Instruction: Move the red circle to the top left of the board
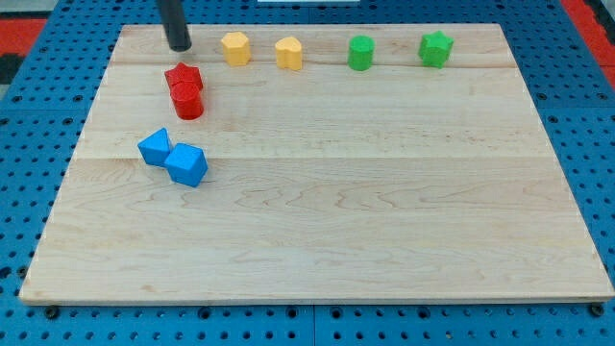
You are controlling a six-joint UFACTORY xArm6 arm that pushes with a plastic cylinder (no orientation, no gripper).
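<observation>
The red circle [188, 101] is a short red cylinder at the board's upper left. It touches a red star [182, 76] just above it. My tip [179, 45] is near the board's top left, a little above the red star and apart from it. The rod comes down from the view's top edge.
Two blue blocks, a triangle-like one [154, 148] and a cube [186, 164], sit together below the red pair. Along the top edge stand a yellow hexagon [235, 48], a yellow heart-like block [288, 53], a green cylinder [360, 53] and a green star [434, 49]. The wooden board [336, 221] lies on a blue pegboard.
</observation>
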